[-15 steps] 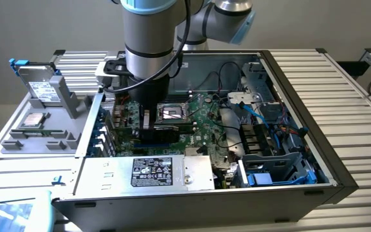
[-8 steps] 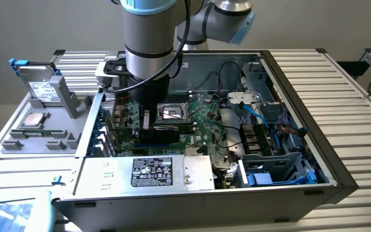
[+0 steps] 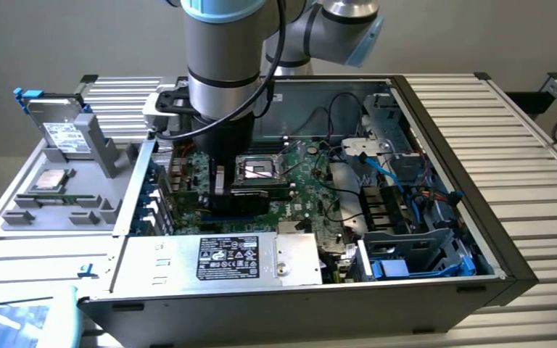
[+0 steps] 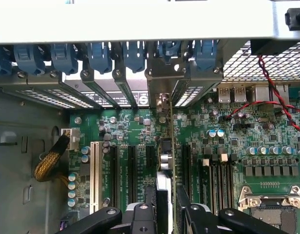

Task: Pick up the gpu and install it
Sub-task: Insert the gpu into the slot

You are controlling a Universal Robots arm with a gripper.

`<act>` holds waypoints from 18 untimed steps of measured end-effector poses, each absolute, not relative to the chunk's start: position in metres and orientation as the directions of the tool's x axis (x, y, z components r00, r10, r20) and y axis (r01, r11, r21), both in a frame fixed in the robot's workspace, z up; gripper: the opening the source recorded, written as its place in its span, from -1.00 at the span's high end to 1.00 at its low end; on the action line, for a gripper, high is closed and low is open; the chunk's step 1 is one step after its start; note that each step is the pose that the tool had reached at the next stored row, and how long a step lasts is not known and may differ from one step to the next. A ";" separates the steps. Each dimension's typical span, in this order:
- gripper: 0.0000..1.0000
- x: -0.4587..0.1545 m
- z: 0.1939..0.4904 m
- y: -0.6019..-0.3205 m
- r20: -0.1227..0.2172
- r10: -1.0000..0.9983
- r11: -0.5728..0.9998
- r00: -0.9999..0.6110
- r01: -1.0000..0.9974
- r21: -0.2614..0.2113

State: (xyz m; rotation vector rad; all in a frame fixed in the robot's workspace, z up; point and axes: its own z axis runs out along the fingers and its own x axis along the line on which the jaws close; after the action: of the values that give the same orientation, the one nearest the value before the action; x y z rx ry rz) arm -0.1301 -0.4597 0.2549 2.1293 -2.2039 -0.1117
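- Gripper (image 4: pixel 164 197) is down inside the case (image 3: pixel 356 308), over the far-left part of the board as the exterior view has it. Its black fingers (image 4: pixel 191 214) look clamped on the gpu (image 4: pixel 164 158), one on each side of the card.
- That gpu stands on edge over the motherboard (image 4: pixel 125 126), in line with the black expansion slots (image 4: pixel 132 170). Its silver bracket (image 4: pixel 162 80) is up against the rear slot openings. Can't tell from here whether the edge connector is actually in a slot or just sitting on top of it.
- Biggest worry imo: if the card is a hair off the slot line, the connector lands on the slot's lip. Pushing then just flexes the motherboard.
- The grip is low and narrow, so the card could tilt between the pads under load and go in crooked, one end seated and the other riding high.
- The bracket can snag too. It has to slide past the metal frame and the neighbouring slot covers (image 4: pixel 94 87), and the blue latches (image 4: pixel 99 53) sit right above them. A caught bracket tip would hold that end up.
- Capacitors (image 4: pixel 215 132) and other small parts crowd both sides of the card, so any sideways slip of the fingers could clip them.
- Further out, the red-and-black twisted wire (image 4: pixel 276 90) and the braided cable (image 4: pixel 50 158) are loose. Both look well apart from the card, so low risk unless the arm swings wide.
- The CPU socket (image 4: pixel 271 209) sits just beside the fingers, and I wouldn't want anything dragging across it.
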 end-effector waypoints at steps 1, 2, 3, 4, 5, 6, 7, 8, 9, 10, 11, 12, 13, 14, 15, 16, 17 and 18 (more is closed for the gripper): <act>0.45 -0.130 0.255 -0.460 0.003 -0.999 0.034 -0.034 -0.994 0.104; 0.45 -0.130 0.255 -0.460 0.003 -0.999 0.034 -0.034 -0.994 0.104; 0.45 -0.130 0.255 -0.460 0.003 -0.999 0.034 -0.034 -0.994 0.105; 0.45 -0.130 0.255 -0.460 0.003 -0.999 0.034 -0.034 -0.994 0.105; 0.45 -0.130 0.255 -0.460 0.003 -0.999 0.034 -0.034 -0.994 0.105; 0.45 -0.129 0.255 -0.460 0.003 -0.999 0.034 -0.034 -0.994 0.106; 0.45 -0.128 0.255 -0.460 0.003 -0.999 0.035 -0.034 -0.994 0.107; 0.45 -0.127 0.255 -0.461 0.003 -0.999 0.035 -0.035 -0.994 0.108; 0.45 -0.127 0.255 -0.461 0.004 -0.999 0.035 -0.034 -0.993 0.110; 0.45 -0.127 0.255 -0.461 0.004 -0.999 0.034 -0.034 -0.993 0.111; 0.45 -0.127 0.255 -0.461 0.004 -0.999 0.035 -0.034 -0.993 0.111; 0.45 -0.127 0.255 -0.461 0.004 -0.999 0.035 -0.034 -0.993 0.111; 0.45 -0.126 0.255 -0.461 0.004 -0.999 0.035 -0.034 -0.993 0.111; 0.45 -0.126 0.255 -0.461 0.004 -0.999 0.035 -0.034 -0.993 0.111; 0.45 -0.127 0.255 -0.461 0.004 -0.999 0.034 -0.034 -0.993 0.111; 0.45 -0.127 0.255 -0.461 0.004 -0.999 0.034 -0.034 -0.993 0.112; 0.45 -0.127 0.255 -0.461 0.004 -0.999 0.034 -0.034 -0.993 0.112; 0.45 -0.127 0.255 -0.461 0.004 -0.999 0.034 -0.034 -0.993 0.112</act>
State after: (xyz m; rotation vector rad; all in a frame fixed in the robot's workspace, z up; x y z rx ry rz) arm -0.1265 -0.4605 0.2548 2.1251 -2.1997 -0.1202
